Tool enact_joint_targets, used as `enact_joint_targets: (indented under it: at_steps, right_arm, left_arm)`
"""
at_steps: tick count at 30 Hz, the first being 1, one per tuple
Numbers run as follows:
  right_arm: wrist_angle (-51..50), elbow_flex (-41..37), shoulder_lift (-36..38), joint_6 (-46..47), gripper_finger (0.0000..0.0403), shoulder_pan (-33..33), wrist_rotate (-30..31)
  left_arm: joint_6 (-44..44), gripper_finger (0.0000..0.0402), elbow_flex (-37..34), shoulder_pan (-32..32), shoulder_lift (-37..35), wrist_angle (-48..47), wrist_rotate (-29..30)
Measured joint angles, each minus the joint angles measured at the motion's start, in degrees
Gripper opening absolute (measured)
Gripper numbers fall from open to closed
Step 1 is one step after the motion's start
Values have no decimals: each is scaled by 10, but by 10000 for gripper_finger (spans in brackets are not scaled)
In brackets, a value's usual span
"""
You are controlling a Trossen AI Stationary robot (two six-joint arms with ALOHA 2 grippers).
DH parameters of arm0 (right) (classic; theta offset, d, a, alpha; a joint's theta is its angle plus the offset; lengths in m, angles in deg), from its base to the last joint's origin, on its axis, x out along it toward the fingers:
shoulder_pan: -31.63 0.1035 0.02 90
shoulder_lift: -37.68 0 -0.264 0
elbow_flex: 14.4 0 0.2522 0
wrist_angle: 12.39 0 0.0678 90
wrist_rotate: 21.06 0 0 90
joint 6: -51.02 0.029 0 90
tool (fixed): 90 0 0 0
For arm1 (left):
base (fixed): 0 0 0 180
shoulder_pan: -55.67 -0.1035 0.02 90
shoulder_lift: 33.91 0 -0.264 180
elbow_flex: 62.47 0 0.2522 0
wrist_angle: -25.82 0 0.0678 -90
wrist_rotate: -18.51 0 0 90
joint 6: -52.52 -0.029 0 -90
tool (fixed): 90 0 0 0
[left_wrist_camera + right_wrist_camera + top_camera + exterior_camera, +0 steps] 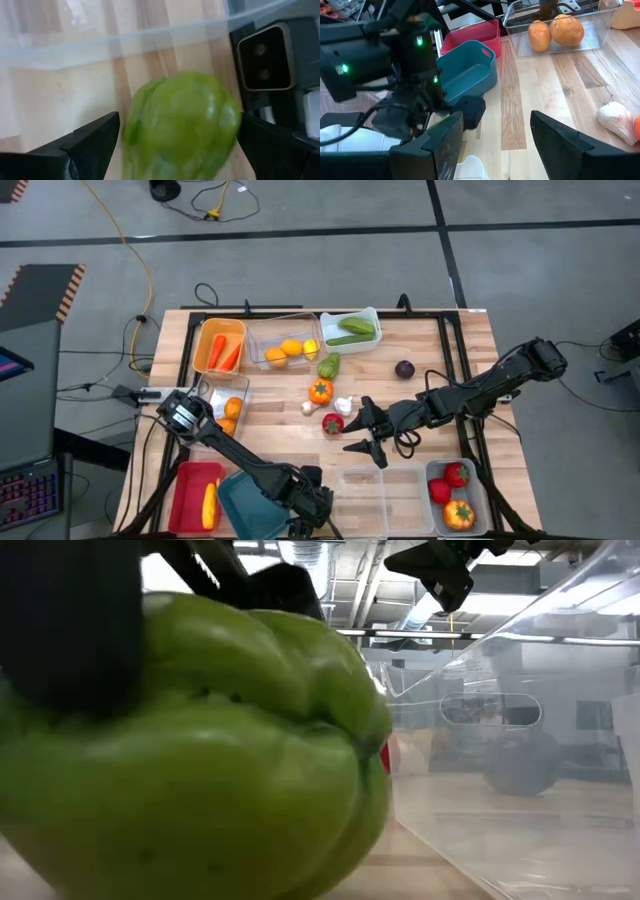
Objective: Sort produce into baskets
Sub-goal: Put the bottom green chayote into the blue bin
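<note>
A green pepper (180, 125) lies on the wooden table near its front edge and fills the low view (200, 760). A clear basket (115, 40) stands just beyond it. My left gripper (310, 498) is low over the pepper, open and slanting down, with one finger on each side of it (180, 120). In the high view the arm hides the pepper. My right gripper (355, 432) hangs open over the middle of the table with nothing between its fingers (497, 125). My left gripper has its fingers (95, 142) close beside the pepper's two flanks, coming from above at a slant. I cannot tell whether either finger touches it. The pepper rests on the table.
Baskets ring the table: orange (220, 345), clear (285, 345) and white (352, 330) at the back, red (195, 495), teal (250, 505), clear (385, 495) and grey (455, 495) in front. Loose produce lies mid-table: an orange pepper (320, 391), garlic (343, 406), a purple piece (404, 369).
</note>
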Motion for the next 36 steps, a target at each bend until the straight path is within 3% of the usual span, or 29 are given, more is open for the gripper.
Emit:
enact_joint_targets:
  at_steps: [6, 13, 16, 28, 36]
  right_arm:
    - [-4, 0, 0, 0, 260, 0, 0]
    - [-3, 0, 0, 0, 260, 0, 0]
    - [-3, 0, 0, 0, 260, 0, 0]
    - [-2, 0, 0, 0, 260, 0, 0]
    - [-3, 0, 0, 0, 260, 0, 0]
  left_arm:
    - [-1, 369, 0, -3, 5, -8, 11]
    - [-12, 312, 0, -3, 5, -11, 6]
    - [-12, 309, 11, -3, 6, -30, -4]
    - [-64, 324, 188, -4, 5, -259, 29]
    - [5, 323, 245, 30, 4, -429, 27]
